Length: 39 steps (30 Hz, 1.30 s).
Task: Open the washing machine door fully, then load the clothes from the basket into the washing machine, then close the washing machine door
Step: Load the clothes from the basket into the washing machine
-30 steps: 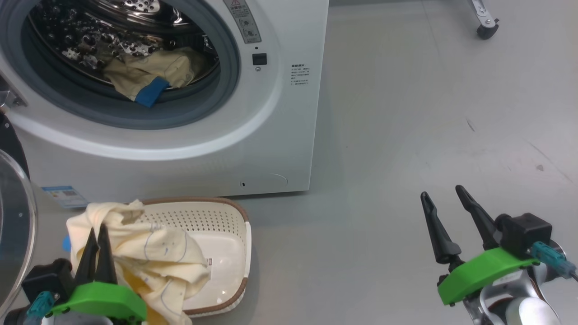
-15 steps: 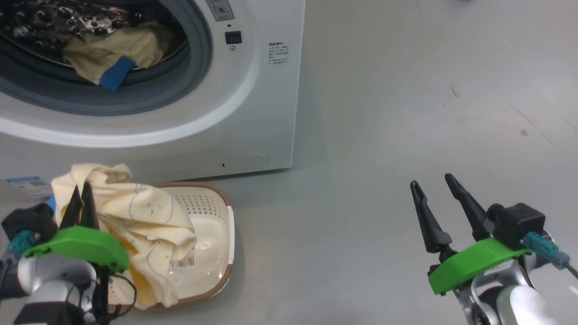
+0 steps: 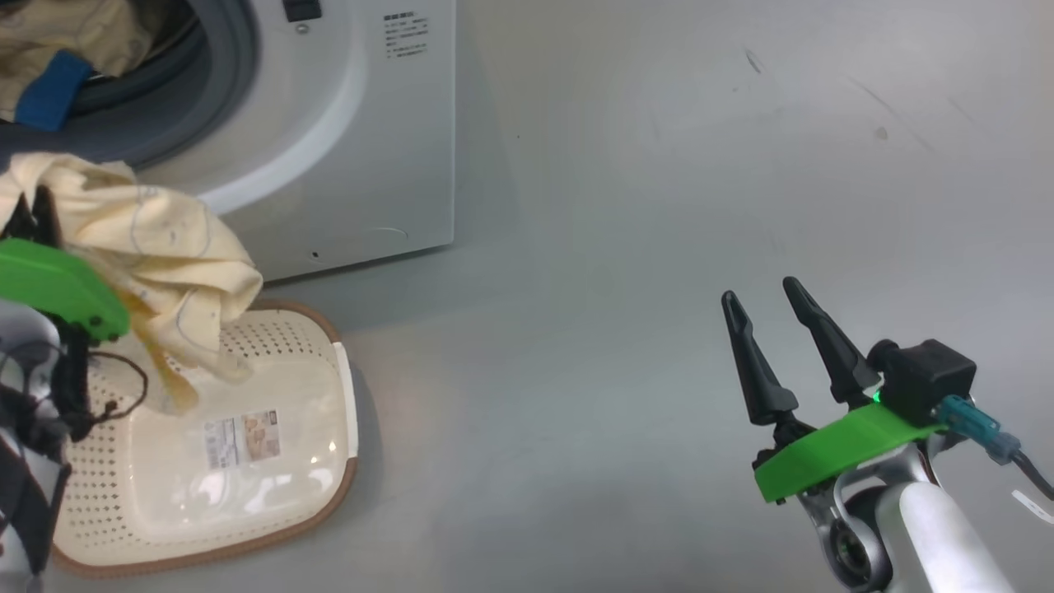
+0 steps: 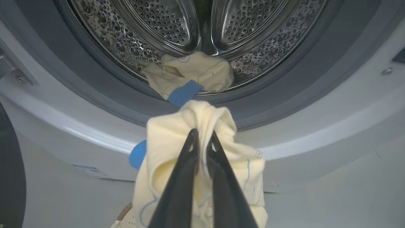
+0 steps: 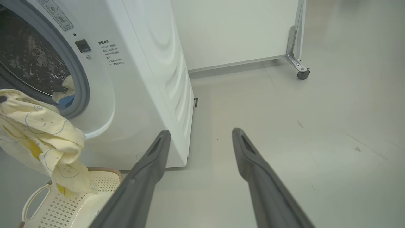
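Observation:
My left gripper (image 3: 33, 210) is shut on a cream-yellow garment of the clothes (image 3: 156, 247), which hangs from it above the basket (image 3: 350, 461). In the left wrist view the closed fingers (image 4: 202, 133) pinch this garment (image 4: 171, 145) just below the washing machine's (image 3: 370, 123) open porthole. A second garment with a blue patch (image 4: 196, 72) lies in the steel drum. The washing machine door's black rim (image 4: 9, 177) shows at the left edge. The cream basket's base is bare. My right gripper (image 3: 762, 294) hovers open over the floor, far right, holding nothing.
Grey floor (image 3: 617, 206) stretches to the right of the machine. A white panel on a caster wheel (image 5: 302, 74) stands behind the machine's right side. A blue sticker (image 4: 91, 171) marks the machine's lower left front.
The head camera has swung right and down. My left gripper has carried the garment toward the porthole. The right gripper stays open in place.

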Available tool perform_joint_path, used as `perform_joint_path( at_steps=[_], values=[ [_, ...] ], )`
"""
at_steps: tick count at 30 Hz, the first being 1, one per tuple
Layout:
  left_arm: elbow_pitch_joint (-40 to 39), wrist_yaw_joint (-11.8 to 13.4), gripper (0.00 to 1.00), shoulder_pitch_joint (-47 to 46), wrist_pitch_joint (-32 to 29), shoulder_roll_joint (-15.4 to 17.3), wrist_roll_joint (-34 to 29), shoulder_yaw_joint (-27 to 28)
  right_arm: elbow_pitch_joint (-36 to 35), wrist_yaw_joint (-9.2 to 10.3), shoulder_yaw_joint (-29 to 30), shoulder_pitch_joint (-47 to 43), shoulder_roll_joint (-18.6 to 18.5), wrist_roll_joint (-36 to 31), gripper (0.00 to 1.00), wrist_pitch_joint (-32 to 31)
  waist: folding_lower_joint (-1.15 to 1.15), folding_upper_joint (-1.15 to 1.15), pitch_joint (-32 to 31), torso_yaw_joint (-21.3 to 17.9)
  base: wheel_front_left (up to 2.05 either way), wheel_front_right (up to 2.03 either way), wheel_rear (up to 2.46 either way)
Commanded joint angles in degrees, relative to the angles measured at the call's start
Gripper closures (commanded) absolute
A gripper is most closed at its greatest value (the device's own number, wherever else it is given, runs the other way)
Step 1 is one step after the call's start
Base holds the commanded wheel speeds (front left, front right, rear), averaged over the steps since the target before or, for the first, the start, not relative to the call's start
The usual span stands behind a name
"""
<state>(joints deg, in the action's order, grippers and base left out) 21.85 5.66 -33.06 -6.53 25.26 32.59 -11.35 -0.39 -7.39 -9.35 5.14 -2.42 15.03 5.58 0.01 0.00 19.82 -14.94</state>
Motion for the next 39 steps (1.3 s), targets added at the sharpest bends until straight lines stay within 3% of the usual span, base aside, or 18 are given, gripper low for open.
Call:
perform_joint_path(
  at_steps=[1,15,24,28,39],
  values=[
    [-0.1,-0.5,1.00,-5.0,-1.2,4.0,0.2,2.9,-1.0,-0.10,-1.6,2.2,-0.5,0.7,0.00,1.4,-0.01,0.00,2.8,-2.7,0.00,0.00,0.00],
    [7.6,-3.5,1.00,-23.9,-14.7,13.6,0.6,3.1,3.8,-0.10,-5.3,6.3,-0.5,4.8,0.00,6.7,-0.01,0.00,11.3,-8.0,0.00,0.00,0.00],
    [8.1,-4.2,1.00,-32.6,-19.2,17.9,0.5,3.8,5.5,-0.10,-7.2,8.7,-0.5,6.5,0.00,8.4,-0.01,0.00,16.3,-10.1,0.00,0.00,0.00],
    [8.0,-4.6,1.00,-36.4,-17.7,19.7,-0.9,3.6,6.1,-0.10,-7.9,9.6,-0.5,7.1,0.00,8.9,-0.01,0.00,18.4,-10.9,0.00,0.00,0.00],
    [11.4,-6.4,1.00,-46.4,-0.5,20.3,-4.3,4.4,7.1,-0.10,-9.4,11.6,-0.5,8.2,0.00,9.4,-0.01,0.00,21.7,-12.1,0.00,0.00,0.00]
  ],
)
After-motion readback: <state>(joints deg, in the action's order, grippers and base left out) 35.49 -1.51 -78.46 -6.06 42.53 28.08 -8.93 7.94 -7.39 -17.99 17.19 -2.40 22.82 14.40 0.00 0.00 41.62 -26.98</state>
